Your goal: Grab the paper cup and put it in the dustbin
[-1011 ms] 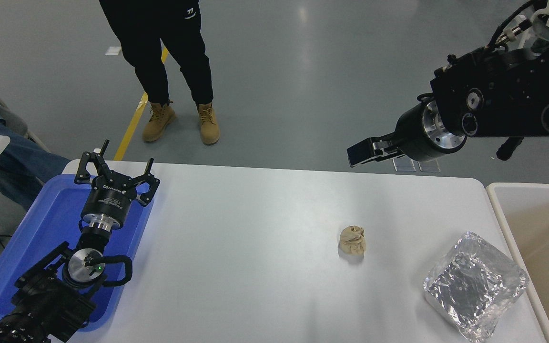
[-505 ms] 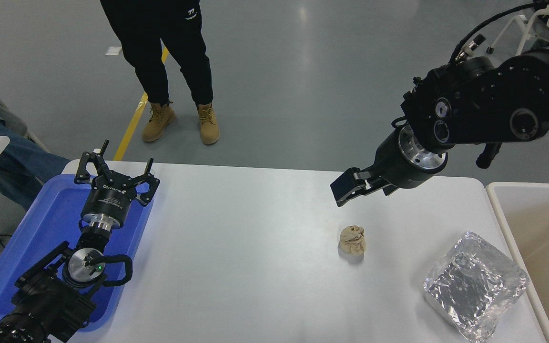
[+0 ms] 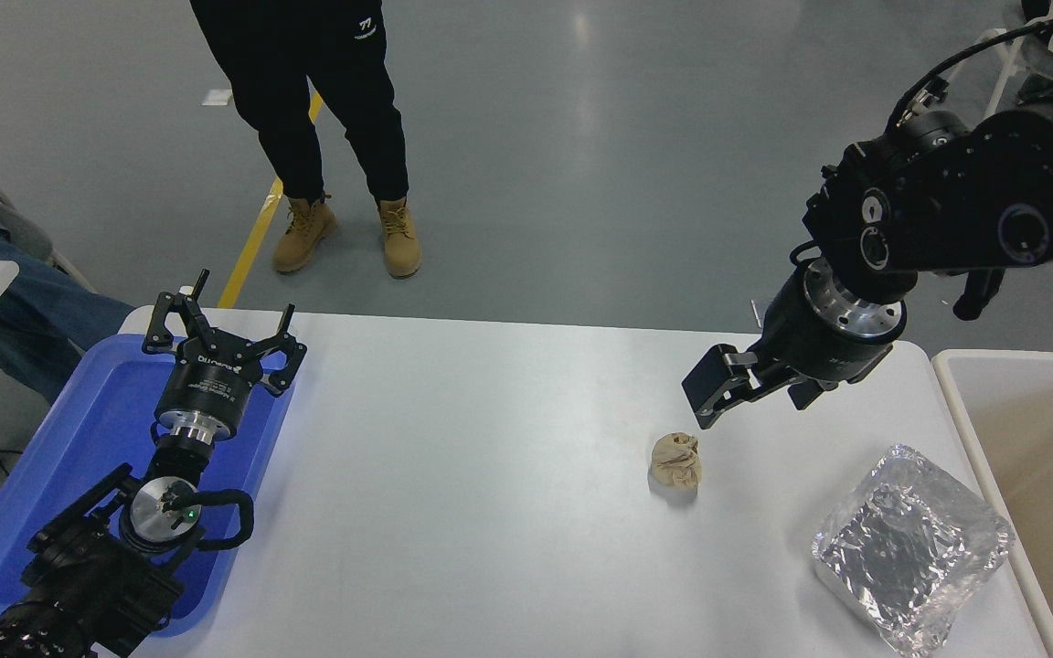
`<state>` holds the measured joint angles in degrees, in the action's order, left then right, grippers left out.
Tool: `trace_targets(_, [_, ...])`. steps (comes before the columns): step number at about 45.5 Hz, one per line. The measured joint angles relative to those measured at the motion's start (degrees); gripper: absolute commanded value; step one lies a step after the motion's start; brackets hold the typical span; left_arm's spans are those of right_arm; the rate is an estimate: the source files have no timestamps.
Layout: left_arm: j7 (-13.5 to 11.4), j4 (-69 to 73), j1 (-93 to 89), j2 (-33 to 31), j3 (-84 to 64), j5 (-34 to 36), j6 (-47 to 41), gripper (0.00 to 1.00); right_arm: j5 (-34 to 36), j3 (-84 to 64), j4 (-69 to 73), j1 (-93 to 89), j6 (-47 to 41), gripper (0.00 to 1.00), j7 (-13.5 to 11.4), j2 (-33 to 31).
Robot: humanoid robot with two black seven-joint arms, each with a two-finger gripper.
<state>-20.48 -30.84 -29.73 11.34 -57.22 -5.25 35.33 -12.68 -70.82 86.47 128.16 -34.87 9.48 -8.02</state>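
Looking over the white table (image 3: 490, 475), you see no paper cup anywhere. The right gripper (image 3: 707, 395) hangs empty high above the tan paper ball (image 3: 675, 461), at its 1 o'clock; whether its fingers are apart, you cannot tell. The dustbin (image 3: 956, 402) waits at 3 o'clock. Next, I think, you must find the cup. The left gripper (image 3: 220, 331) rests spread wide over the blue tray (image 3: 79, 439).

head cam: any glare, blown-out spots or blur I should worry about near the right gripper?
Head view: sharp overall, no motion blur on the right gripper. Soft sheen on the white table, stronger specular glints on the foil bag. The paper ball casts a faint shadow and reads clearly. Floor shows diffuse reflections.
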Motion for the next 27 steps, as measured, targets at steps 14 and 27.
trace_targets(14, [0.0, 0.03, 0.01, 0.0, 0.0, 0.0, 0.0, 1.0, 0.79, -1.69, 0.98, 3.75, -6.87, 1.0, 0.27, -1.47])
trace_targets(27, [0.0, 0.03, 0.02, 0.0, 0.0, 0.0, 0.0, 1.0, 1.31, -5.05, 1.27, 5.3, -8.68, 1.0, 0.28, -2.0])
